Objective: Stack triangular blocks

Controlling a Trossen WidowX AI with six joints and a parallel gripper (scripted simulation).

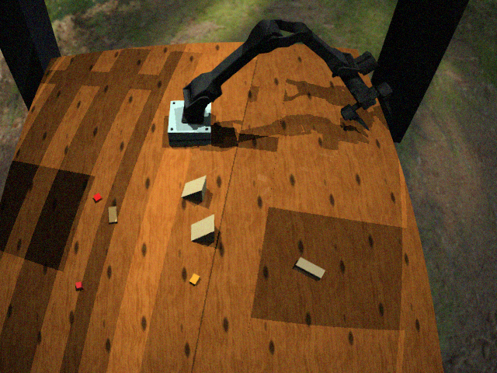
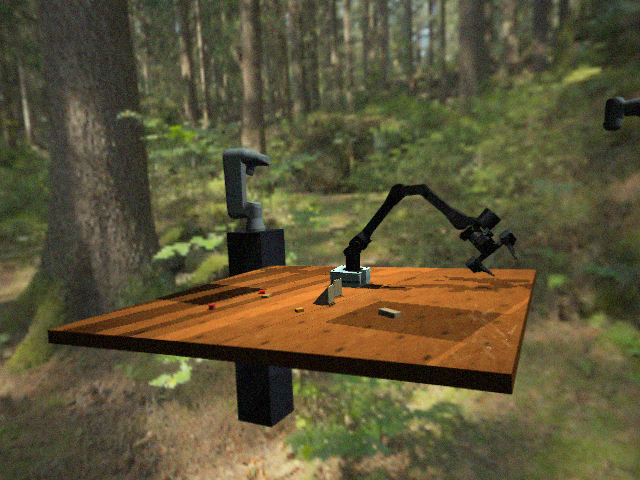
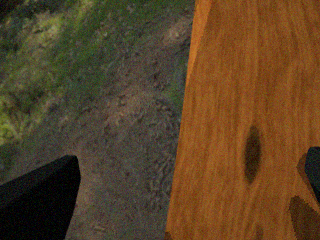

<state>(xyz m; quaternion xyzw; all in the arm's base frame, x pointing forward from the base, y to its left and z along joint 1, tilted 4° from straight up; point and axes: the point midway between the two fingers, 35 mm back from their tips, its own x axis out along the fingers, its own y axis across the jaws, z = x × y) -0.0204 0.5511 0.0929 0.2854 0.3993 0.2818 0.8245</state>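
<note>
Two pale triangular blocks stand apart on the table (image 1: pixel 321 180) (image 2: pixel 289 341) (image 3: pixel 280 75), in front of the arm's base. The farther block (image 1: pixel 195 187) (image 2: pixel 338 287) is closer to the base. The nearer block (image 1: pixel 203 228) (image 2: pixel 331 294) is a short gap in front of it. Each shows a pale sloped face and a dark triangular end in the top view. My gripper (image 1: pixel 378 121) (image 2: pixel 504 266) (image 3: pixel 194 157) is wide open and empty, above the table's right edge and far from both blocks. Neither block shows in the wrist view.
A pale bar (image 1: pixel 310 268) (image 2: pixel 389 312) lies right of the blocks, and an orange cube (image 1: pixel 194 279) (image 2: pixel 299 310) in front. To the left are a small tan block (image 1: pixel 112 214) (image 2: pixel 265 296) and two red cubes (image 1: pixel 97 196) (image 1: pixel 78 285). Dark posts stand beyond the table's side edges.
</note>
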